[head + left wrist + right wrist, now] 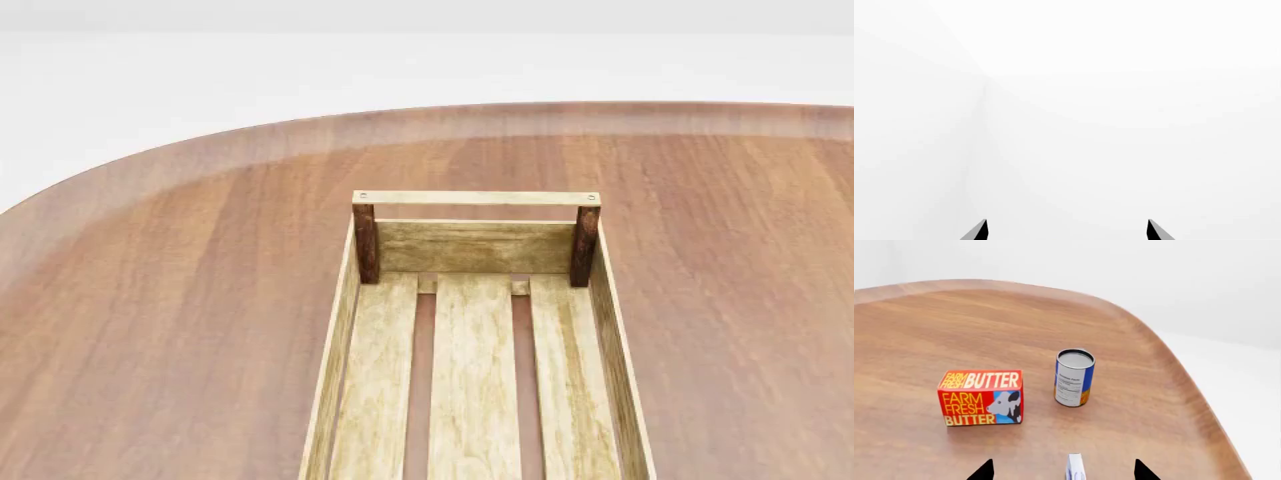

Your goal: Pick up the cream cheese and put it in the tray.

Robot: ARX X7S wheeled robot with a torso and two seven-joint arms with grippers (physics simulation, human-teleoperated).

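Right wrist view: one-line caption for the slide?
Open right gripper above the wooden table, a pale box edge between its fingertips, facing a butter box and an upright can.

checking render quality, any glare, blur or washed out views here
Left wrist view: almost wholly white, only the left pincer tips showing. Head view: sharp, a soft sheen along the table far edge, even light on the tray. Right wrist view: crisp, butter box and can cast faint shadows.

Bright, even simulator light, sharp focus, faint soft shadows, left wrist view washed-out white
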